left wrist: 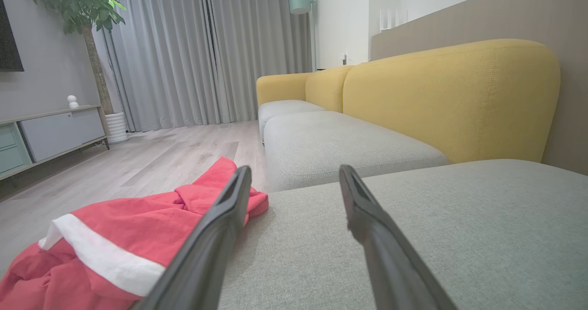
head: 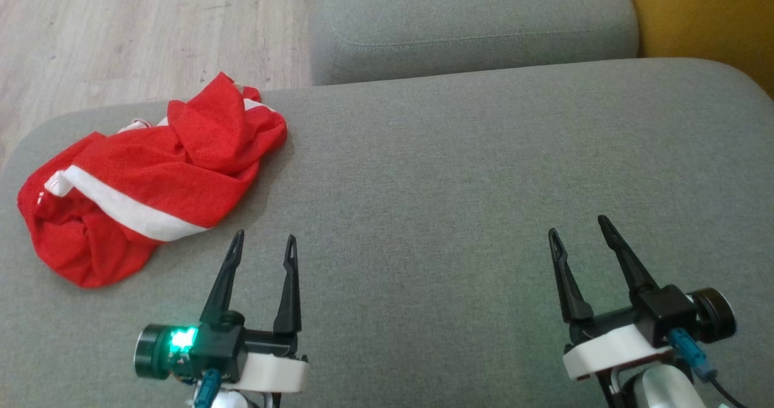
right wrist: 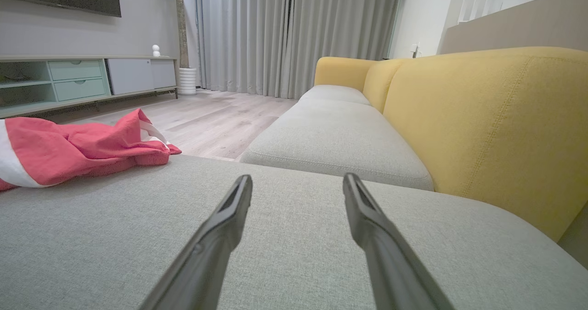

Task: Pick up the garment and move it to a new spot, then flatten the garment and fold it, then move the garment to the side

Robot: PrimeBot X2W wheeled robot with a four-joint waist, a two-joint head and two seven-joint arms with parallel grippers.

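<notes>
So the big grey sofa cushion [head: 453,172] is basically the whole work surface here. A second grey cushion [head: 471,21] butts up behind it, there's a yellow backrest [left wrist: 450,98] off to the right, and pale wood floor [head: 121,33] past the far left edge. The garment [head: 145,178], red with a white band [head: 121,205], sits crumpled in a heap on the far left part of the cushion, close to its edge, nothing flat about it. The left pincer [head: 266,236] hovers just beside the heap's near edge, fingers spread wide and holding nothing, and from the head view it looks clear of the cloth. The right pincer [head: 578,225] is well apart over the bare right side, also wide open and empty. My read: this is the very first step, the pick-up, with nothing grabbed yet. The next move probably calls for the left arm to reach forward and a bit left, come down on a raised fold and pinch enough fabric that the bunch lifts together. Then it can carry it toward the open middle, where there's room to spread it.
</notes>
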